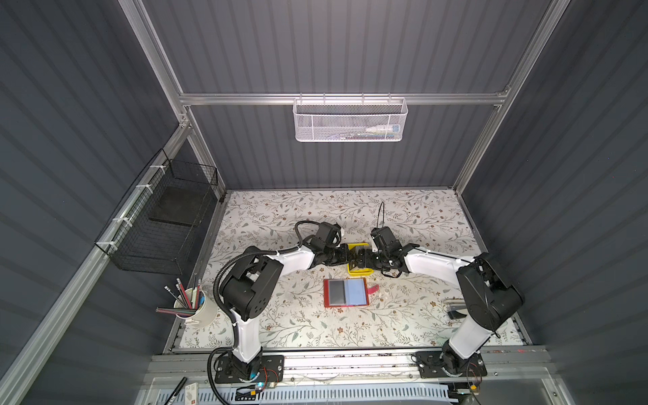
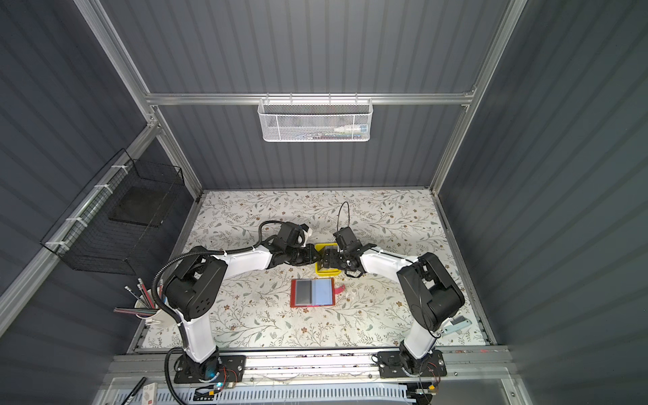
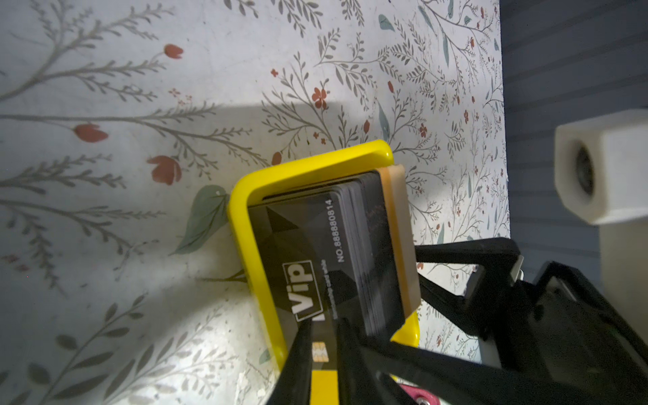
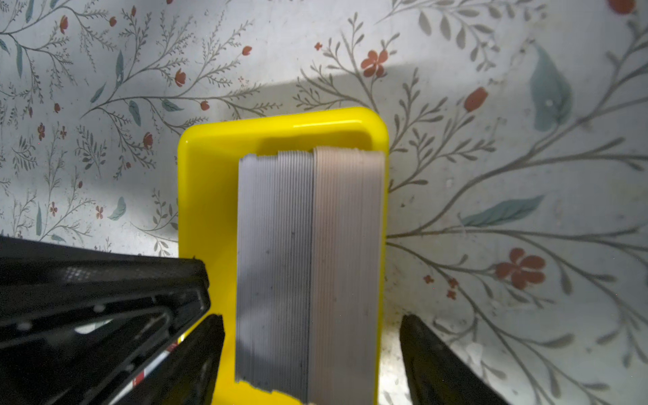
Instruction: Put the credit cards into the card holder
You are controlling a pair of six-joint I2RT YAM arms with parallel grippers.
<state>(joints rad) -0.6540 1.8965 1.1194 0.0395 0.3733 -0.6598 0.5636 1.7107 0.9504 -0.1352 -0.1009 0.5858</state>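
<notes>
A shallow yellow plastic tray (image 4: 207,175) with rounded corners and a glossy rim sits on the floral-patterned table (image 1: 315,333). A thick stack of thin plastic cards (image 4: 308,263) stands on edge inside it. In the right wrist view the stack shows as fine ribbed edges, grey on one half and tan on the other. The outermost one is a glossy black rectangular card (image 3: 298,252) with white "ViP" lettering, a printed number and a gold chip.

Both arms meet over the tray. The left pincer (image 3: 324,326) has its jaws drawn nearly together at the chip end of the black card, with only a narrow gap between them. It may be pinching that card, but the angle is too tight to say. The right pincer (image 4: 312,319) is spread wide, its dark fingers straddling the tray and stack and holding nothing.

The red leather-like booklet card holder (image 1: 345,292) lies open and flat on the table, near the tray on the side toward the arm bases, not touching it. In both top views a grey card (image 1: 336,291) fills its left clear pocket and a light-blue card (image 1: 356,291) its right one. Its small tab strap (image 1: 373,288) sticks out beyond the right edge.
</notes>
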